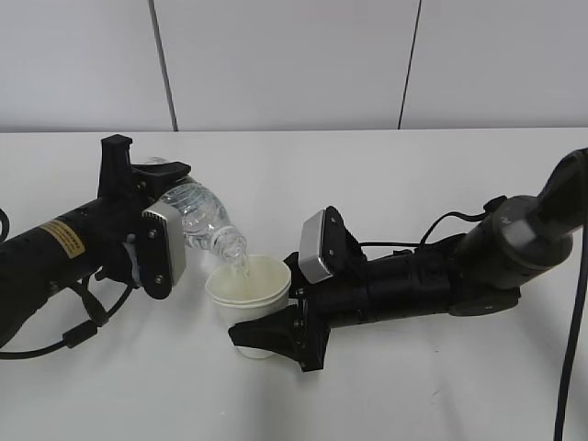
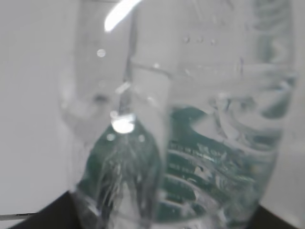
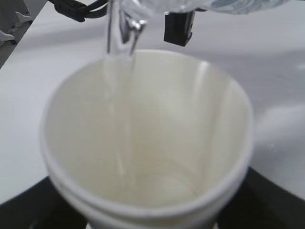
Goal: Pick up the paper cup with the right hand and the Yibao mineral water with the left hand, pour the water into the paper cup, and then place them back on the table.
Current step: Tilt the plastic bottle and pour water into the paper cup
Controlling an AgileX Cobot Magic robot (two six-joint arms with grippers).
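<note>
My left gripper point(image 1: 152, 197) is shut on the Yibao mineral water bottle point(image 1: 204, 220), tipped with its open mouth down to the right over the paper cup point(image 1: 248, 292). A thin stream of water point(image 3: 119, 71) runs from the bottle mouth into the cup. In the left wrist view the clear ribbed bottle with its dark green label point(image 2: 190, 162) fills the frame. My right gripper point(image 1: 262, 335) is shut on the white paper cup, held upright above the table point(image 1: 413, 184). The right wrist view looks into the cup's cream interior point(image 3: 152, 143).
A white wall with dark seams rises behind the table. Black cables point(image 1: 574, 322) trail off the left arm point(image 1: 78, 322) and the right arm. The left gripper's finger point(image 3: 178, 26) shows beyond the cup in the right wrist view.
</note>
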